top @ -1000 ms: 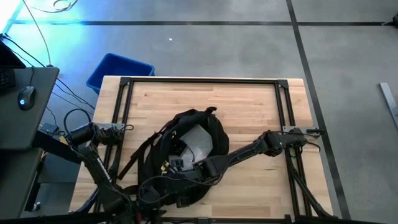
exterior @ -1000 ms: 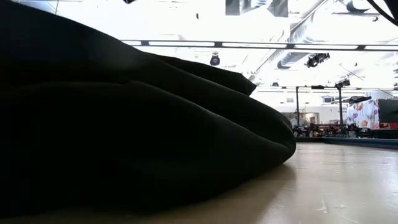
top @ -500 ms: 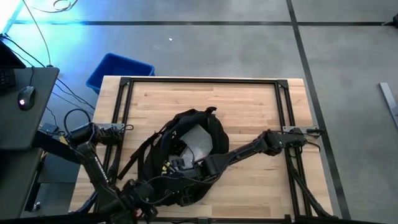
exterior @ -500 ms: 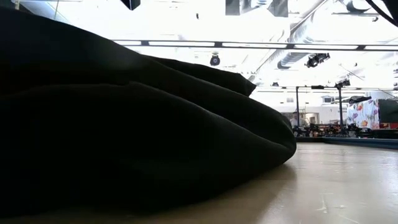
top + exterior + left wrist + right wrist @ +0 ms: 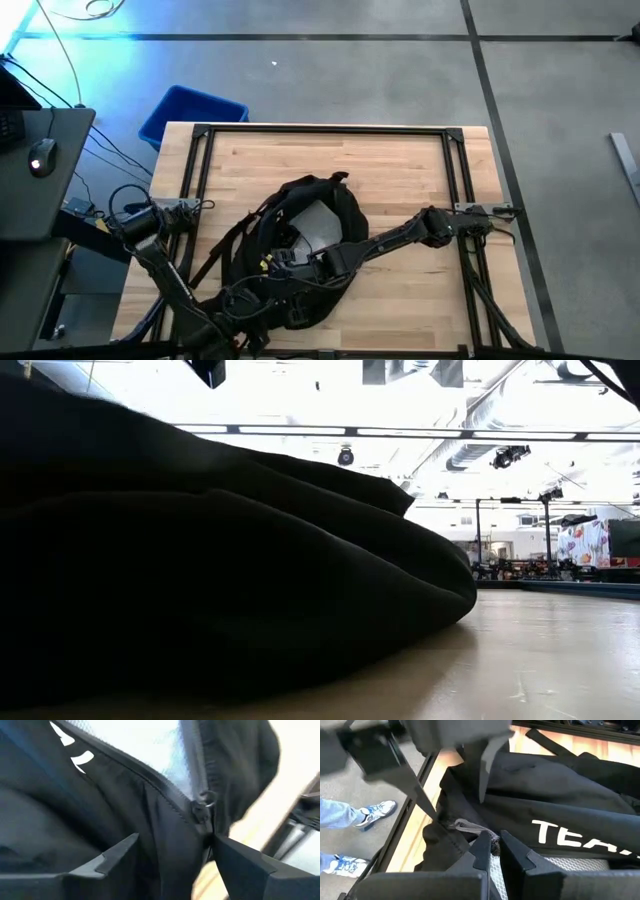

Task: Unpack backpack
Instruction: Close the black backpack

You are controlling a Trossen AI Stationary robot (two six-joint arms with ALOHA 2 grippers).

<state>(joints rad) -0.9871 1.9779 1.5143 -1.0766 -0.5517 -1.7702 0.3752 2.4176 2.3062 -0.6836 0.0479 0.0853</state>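
The black backpack [image 5: 310, 192] lies on the wooden table [image 5: 400, 160], and its opened top shows a grey lining [image 5: 320, 225]. In the low view the backpack [image 5: 200, 580] fills the left side. My left gripper [image 5: 172, 840] is open at the backpack's near-left edge [image 5: 262, 295]. Its fingers stand on either side of the zipper edge, just short of the metal zipper pull [image 5: 202, 807]. My right gripper [image 5: 492, 842] reaches in from the table's right side [image 5: 288, 262]. It is shut at the opening's edge beside the white lettering [image 5: 570, 837]. My left gripper has one finger [image 5: 117, 855] on each side of the backpack's zipper edge [image 5: 170, 815], and I cannot tell whether they touch the fabric. My right gripper is shut at the end of the grey zipper at the rim of the opening. The fingers slant down from the table's right side. The backpack rests on the table.
A blue bin [image 5: 190, 112] stands on the floor beyond the table's far left corner. Black frame rails [image 5: 200, 180] run along the table's edges. Bare wood lies on the far side [image 5: 330, 155]. A person's shoes [image 5: 375, 812] show on the floor beside the table.
My left arm has shifted at the backpack's near-left edge, and its gripper has tipped further down toward the zipper edge. The backpack and my right gripper have stayed where they were.
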